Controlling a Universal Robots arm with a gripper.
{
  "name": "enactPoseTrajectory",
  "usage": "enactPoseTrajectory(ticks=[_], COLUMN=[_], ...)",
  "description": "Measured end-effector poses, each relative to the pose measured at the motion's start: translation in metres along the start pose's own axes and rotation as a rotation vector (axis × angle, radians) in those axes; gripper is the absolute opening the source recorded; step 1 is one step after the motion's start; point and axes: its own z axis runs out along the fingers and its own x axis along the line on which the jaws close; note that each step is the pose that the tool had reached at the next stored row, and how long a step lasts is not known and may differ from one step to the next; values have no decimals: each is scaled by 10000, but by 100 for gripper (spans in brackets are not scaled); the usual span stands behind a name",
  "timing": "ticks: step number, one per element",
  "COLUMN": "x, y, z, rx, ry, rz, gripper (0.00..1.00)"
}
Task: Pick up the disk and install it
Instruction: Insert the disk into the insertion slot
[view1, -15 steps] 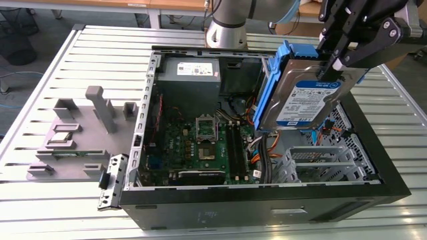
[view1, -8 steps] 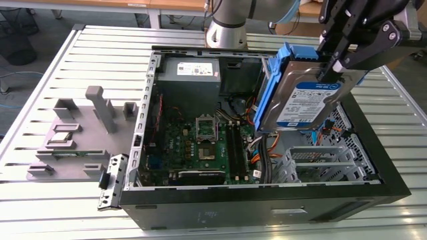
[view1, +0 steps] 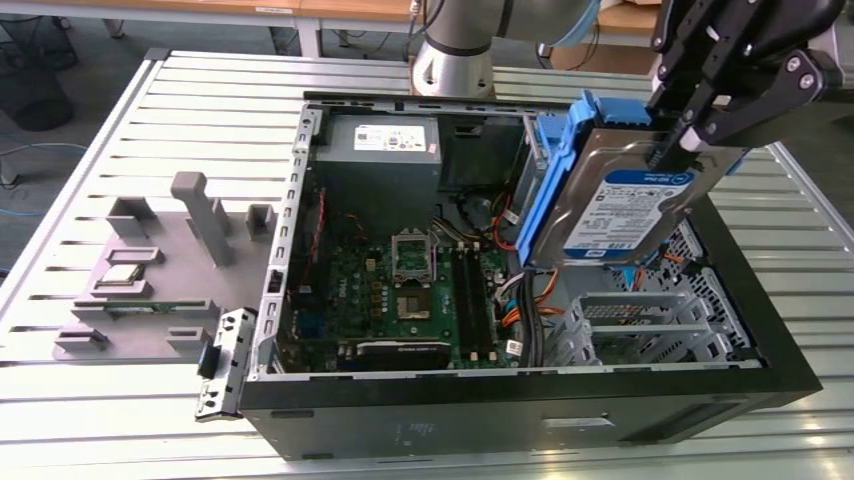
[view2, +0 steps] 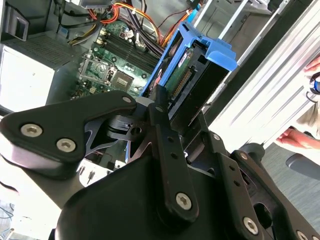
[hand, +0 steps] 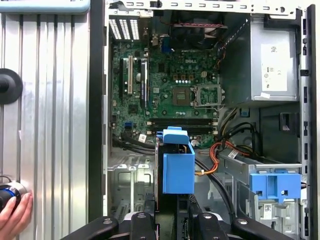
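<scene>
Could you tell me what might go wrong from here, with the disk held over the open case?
1. The gripper clamps the disk near its upper edge, and it hangs tilted; it could slip or swing.
2. Orange cables lie beside the drive cage; the disk could snag them if lowered.
3. A person's hand is at the table beside the case, perhaps within the arm's sweep.

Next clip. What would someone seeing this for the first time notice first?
The gripper grips the disk, held on edge over the open case at the exterior view's right. Inside the case, the green motherboard lies exposed. In the first wrist view, a person's hand lies beside the case.
</scene>
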Motion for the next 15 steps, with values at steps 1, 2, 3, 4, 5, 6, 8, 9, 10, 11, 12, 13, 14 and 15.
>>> enactPoseTrajectory(ticks=[1,2,3,4,5,6,8,9,10,11,12,13,14,15], x=[16,32,51,69,87,107,146,166,184,196,204,213,221,231], y=[-3,-5,-7,-9,-11,-13,-16,-17,-19,-20,-23,-27,-33,-42], z=[1,1,0,1,2,2,4,5,7,11,15,20,24,28], rx=[0,0,0,0,0,0,0,0,0,0,0,0,0,0], ry=[-1,-1,0,0,0,0,0,0,-1,-1,0,0,-1,-1], rz=[0,0,0,0,0,0,0,0,0,1,0,0,0,0], gripper=[35,35,35,35,35,35,35,35,35,35,35,35,35,35])
